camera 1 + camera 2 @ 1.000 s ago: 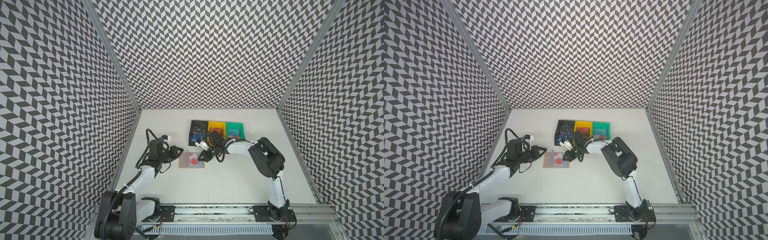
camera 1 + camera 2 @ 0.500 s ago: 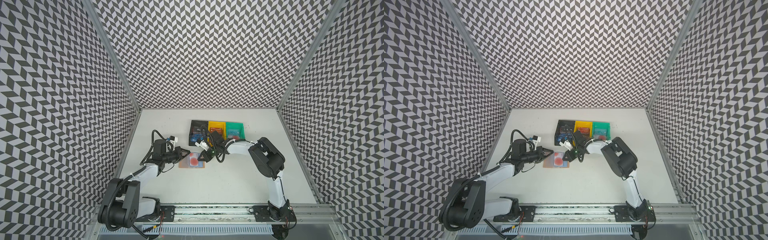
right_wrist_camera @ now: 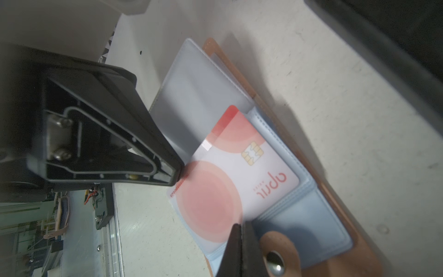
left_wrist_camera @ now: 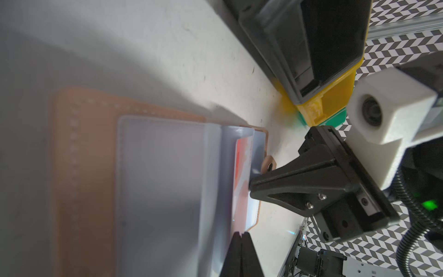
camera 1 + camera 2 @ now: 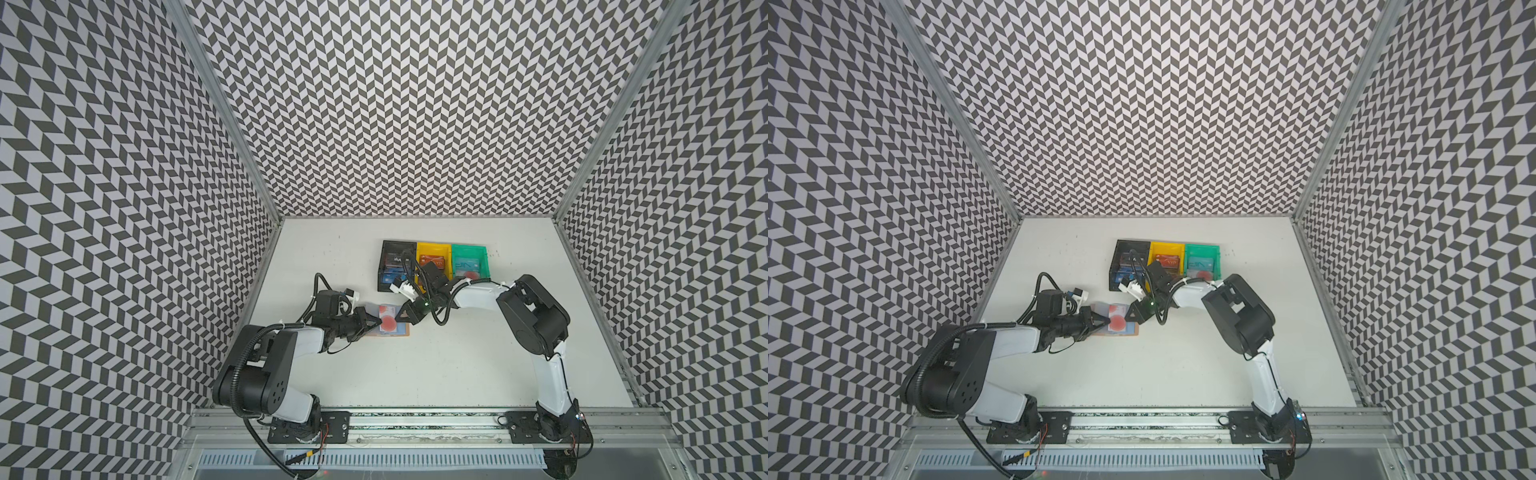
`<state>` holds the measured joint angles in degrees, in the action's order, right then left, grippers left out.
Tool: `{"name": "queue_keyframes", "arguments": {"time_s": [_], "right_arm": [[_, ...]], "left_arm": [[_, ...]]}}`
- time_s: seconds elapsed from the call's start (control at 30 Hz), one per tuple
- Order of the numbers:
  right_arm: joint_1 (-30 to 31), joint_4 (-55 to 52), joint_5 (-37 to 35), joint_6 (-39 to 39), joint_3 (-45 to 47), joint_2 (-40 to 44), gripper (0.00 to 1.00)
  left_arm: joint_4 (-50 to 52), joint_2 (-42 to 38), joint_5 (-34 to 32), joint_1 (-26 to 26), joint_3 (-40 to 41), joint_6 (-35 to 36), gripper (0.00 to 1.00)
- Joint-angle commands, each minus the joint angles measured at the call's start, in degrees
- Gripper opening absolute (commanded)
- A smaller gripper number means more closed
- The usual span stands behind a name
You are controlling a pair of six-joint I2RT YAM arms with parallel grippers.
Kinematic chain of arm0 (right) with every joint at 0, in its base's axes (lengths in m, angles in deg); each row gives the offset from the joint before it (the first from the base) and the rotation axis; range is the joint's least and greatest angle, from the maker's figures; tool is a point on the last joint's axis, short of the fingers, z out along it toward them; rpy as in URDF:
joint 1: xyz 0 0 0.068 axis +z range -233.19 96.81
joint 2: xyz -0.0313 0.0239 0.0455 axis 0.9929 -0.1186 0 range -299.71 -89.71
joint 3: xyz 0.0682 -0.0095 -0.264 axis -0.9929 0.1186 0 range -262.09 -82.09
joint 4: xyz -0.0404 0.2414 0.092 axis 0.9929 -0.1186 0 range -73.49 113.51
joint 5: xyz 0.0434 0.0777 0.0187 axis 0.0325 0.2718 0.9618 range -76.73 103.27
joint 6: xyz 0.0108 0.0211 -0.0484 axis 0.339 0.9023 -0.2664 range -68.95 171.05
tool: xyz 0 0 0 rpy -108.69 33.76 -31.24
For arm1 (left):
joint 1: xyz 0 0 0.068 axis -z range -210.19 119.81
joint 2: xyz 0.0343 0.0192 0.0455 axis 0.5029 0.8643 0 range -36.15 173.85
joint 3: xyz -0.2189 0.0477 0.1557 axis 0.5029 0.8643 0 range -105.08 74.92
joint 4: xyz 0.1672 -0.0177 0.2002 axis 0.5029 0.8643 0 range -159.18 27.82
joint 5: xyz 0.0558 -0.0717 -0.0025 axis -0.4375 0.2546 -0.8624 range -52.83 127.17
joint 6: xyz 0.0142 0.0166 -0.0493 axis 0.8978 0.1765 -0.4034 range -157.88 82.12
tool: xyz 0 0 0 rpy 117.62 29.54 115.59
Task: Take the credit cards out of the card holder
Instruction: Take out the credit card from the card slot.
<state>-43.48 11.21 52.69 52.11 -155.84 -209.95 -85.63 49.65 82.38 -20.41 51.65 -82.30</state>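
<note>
Cards first: one pale plastic credit card with red circles [image 3: 227, 182] lies face up among the clear sleeve pages [image 3: 201, 84] of the open tan leather-like card holder [image 4: 79, 167], directly between my two sets of jaws. My left jaws are together, their tip against the card's near edge. I cannot tell whether the card is nipped between them. My right jaws are together too, pressed on the sleeve at the card's opposite side, just beside the holder's snap tab [image 3: 280, 242].

I count one holder and one card showing in it. Three plastic bins stand in a row behind my right jaws: black [image 5: 381, 266], yellow [image 5: 432, 246] and green [image 5: 467, 248]. As far as I can make out, two cards lie in the black, one in the yellow and two in the green.

My left arm [image 5: 303, 336] stretches low over the white bench [image 5: 415, 374], forearm nearly level. My right arm [image 5: 478, 297] has its elbow raised and reaches across, with the wrist dipping to the holder.
</note>
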Motion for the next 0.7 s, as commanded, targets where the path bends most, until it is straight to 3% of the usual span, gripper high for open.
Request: {"name": "queue_keyframes", "arguments": {"time_s": [0.0,0.37,0.67], "right_arm": [[0.29,-2.34,-2.04,-1.04,1.1,-2.89,0.0],[0.11,-3.0,-1.79,-1.41,0.49,-3.68,0.0],[0.05,-3.44,-1.76,-1.62,0.26,-3.97,0.0]], "left_arm": [[-1.1,0.67,-1.76,0.33,-0.85,1.31,0.07],[-0.85,1.96,-2.19,0.15,-1.57,2.21,0.22],[0.89,0.61,-1.98,-1.97,-1.96,3.38,0.22]]}}
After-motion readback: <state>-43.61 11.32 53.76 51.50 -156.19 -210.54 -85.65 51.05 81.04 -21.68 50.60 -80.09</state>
